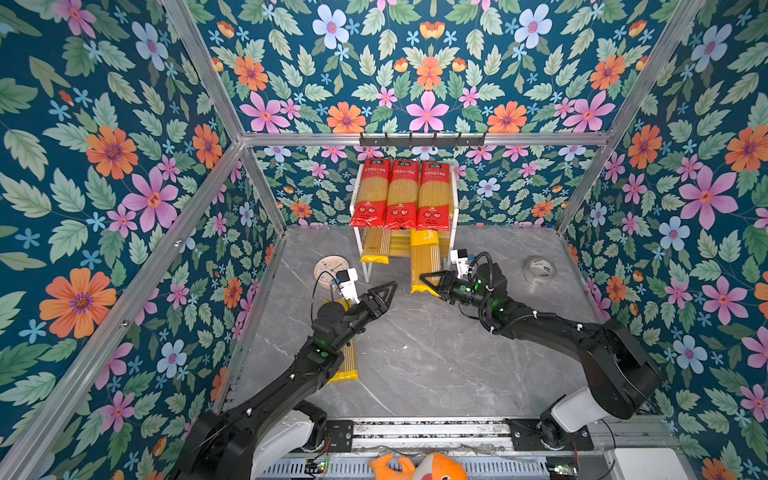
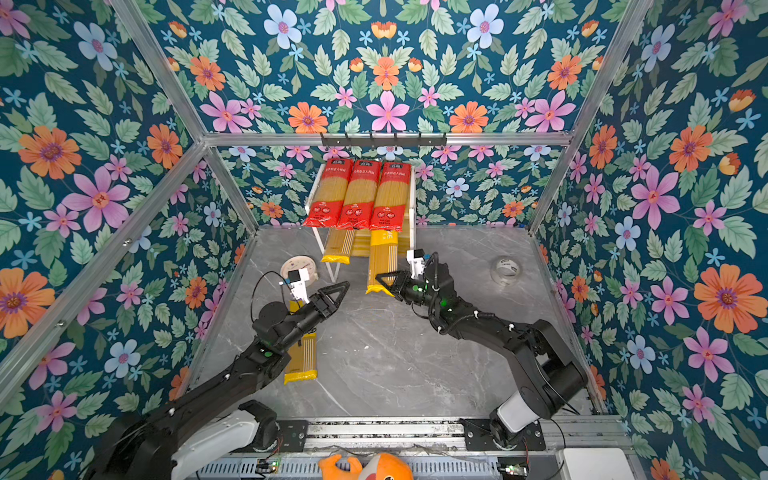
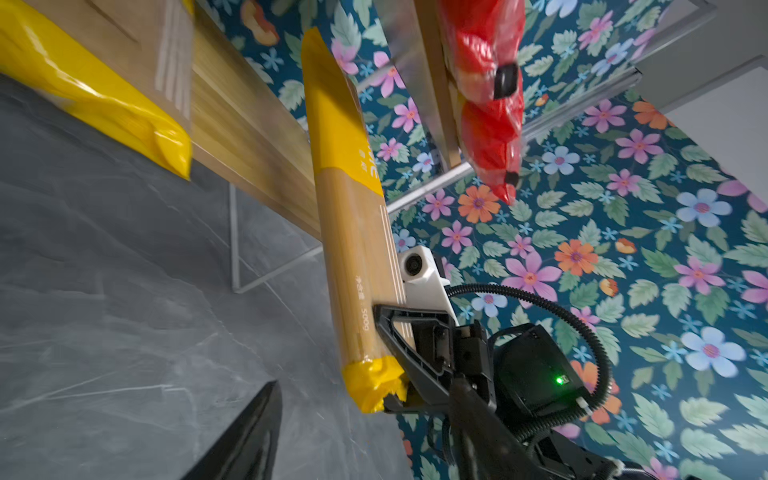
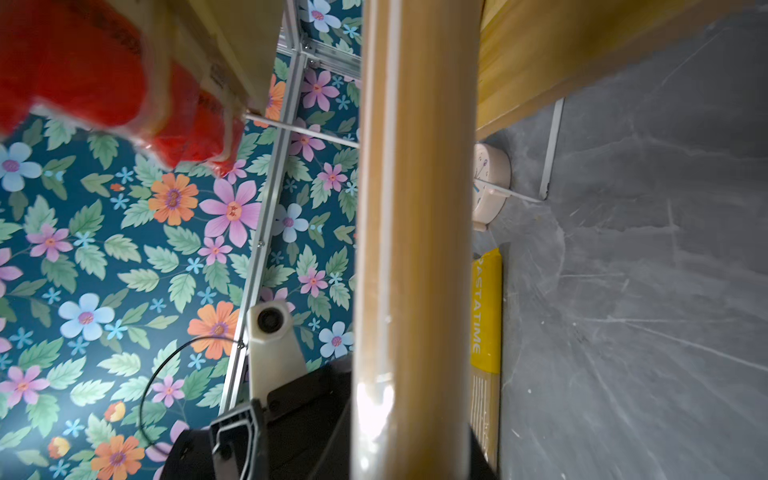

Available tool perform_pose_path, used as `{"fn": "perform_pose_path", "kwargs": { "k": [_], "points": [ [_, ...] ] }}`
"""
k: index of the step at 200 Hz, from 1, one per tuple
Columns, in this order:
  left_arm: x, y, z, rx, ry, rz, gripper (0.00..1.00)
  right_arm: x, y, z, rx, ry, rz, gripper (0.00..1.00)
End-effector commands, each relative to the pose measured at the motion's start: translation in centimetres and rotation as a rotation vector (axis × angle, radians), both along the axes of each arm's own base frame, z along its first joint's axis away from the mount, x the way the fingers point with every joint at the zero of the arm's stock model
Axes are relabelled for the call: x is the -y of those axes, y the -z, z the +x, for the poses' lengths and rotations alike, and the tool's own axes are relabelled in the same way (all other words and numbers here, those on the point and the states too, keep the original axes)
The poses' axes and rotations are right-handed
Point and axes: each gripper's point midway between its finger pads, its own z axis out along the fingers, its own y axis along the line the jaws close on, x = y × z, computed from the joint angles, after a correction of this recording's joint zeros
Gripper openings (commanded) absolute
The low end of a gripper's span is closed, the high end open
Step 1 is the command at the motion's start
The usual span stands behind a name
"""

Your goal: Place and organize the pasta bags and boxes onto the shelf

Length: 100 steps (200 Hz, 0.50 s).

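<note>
Grey marble tabletop (image 1: 436, 353), floral walls (image 1: 104, 166) | left jaws spread | right jaws pinching yellow packet (image 1: 424, 266)

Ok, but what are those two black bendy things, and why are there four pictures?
They are two robot arms, each ending in a pincer. Two pictures look down from above; two come from cameras on the wrists. The shelf holds three red spaghetti packets on top and one yellow packet below. The right gripper pinches a second yellow packet, its far end tucked under the top board. The left gripper holds nothing. A third yellow packet lies on the grey table under the left arm. A round clock and a tape roll lie there too.
</note>
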Motion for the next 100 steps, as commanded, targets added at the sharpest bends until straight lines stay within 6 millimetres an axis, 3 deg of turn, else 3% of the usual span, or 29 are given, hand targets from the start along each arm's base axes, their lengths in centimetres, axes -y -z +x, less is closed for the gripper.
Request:
{"fn": "perform_pose_path", "kwargs": {
  "k": [1,23,48,73,100],
  "points": [
    [-4.1,4.4,0.1,-0.102,-0.189,0.269,0.68,-1.2,-0.9,2.7,0.063,0.069,-0.008,0.01],
    [-5.7,4.6,-0.6,-0.093,-0.24,0.337,0.69,-3.0,0.5,4.7,0.029,0.101,-0.044,0.06],
    [-6.0,4.8,-1.1,-0.085,-0.237,0.332,0.69,-3.6,1.6,5.7,-0.016,0.111,-0.058,0.34],
    [-5.6,5.1,-1.2,-0.084,-0.218,0.324,0.69,-3.4,1.6,4.7,-0.015,0.083,-0.058,0.51],
    [-5.1,5.3,-1.1,-0.078,-0.198,0.301,0.69,-2.2,1.8,2.7,-0.023,0.072,-0.05,0.55]
  ]
}}
